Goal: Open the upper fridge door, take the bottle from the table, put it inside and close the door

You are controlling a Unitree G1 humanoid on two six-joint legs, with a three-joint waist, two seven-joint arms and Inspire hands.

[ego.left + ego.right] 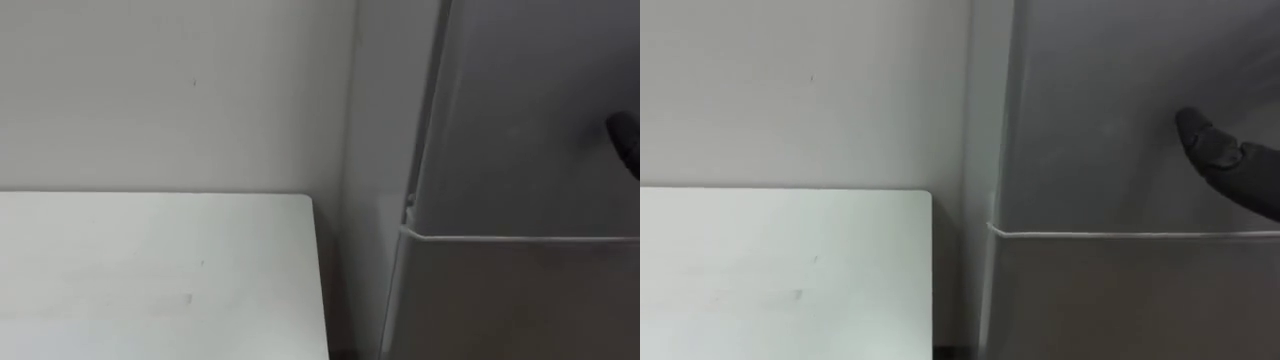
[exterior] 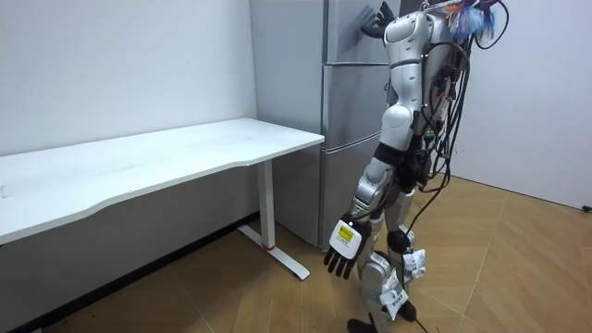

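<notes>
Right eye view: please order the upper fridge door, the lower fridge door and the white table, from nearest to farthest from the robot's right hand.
1. The upper fridge door: directly behind the right hand, at the view's right.
2. The lower fridge door: below the hand, under the seam.
3. The white table: far off at the lower left.

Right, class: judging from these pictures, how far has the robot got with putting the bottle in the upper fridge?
Done: the robot stands at the fridge. In hand: its right hand is raised with straight fingers at the upper door, which stands slightly ajar; the left hand hangs open and empty. Left: pushing the door fully shut.
</notes>
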